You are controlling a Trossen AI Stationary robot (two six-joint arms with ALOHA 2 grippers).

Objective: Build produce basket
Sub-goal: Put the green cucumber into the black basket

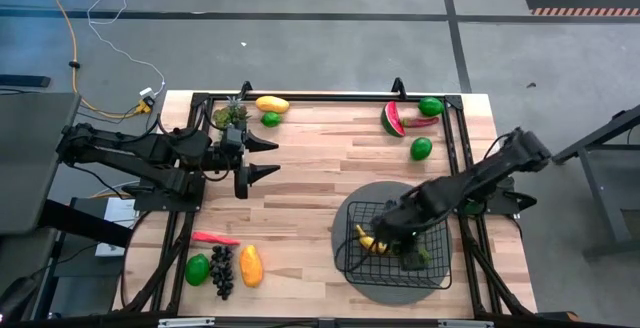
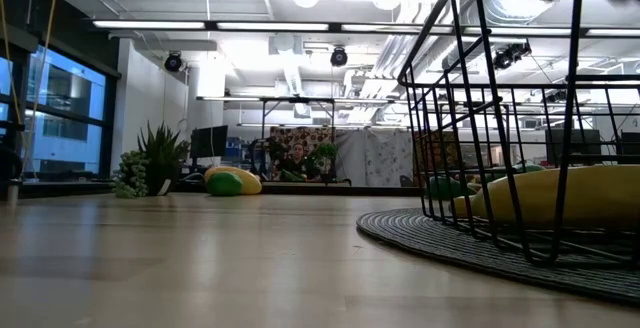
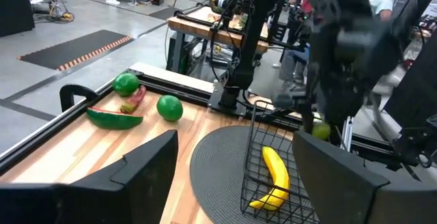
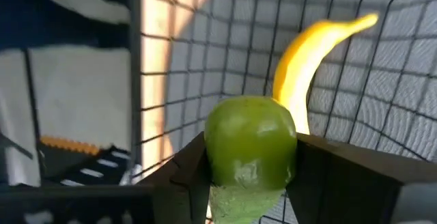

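Observation:
The black wire basket stands on a round grey mat at the near right. A yellow banana lies on the basket's floor. My right gripper reaches down above the basket, shut on a green lime. My left gripper hovers open at the table's left side and points toward the right edge with nothing between its fingers; the left wrist view shows its gap looking at the basket. My right gripper pinches the lime by two opposite sides between its two fingers. The fingers slant steeply down from above. The lime hangs clear above the basket's mesh walls and the banana, touching neither the mesh nor the banana.
At the far right lie a watermelon slice, a red chili and two limes. A mango, a lime and a leafy plant sit far left. Near left lie a chili, lime, grapes and mango.

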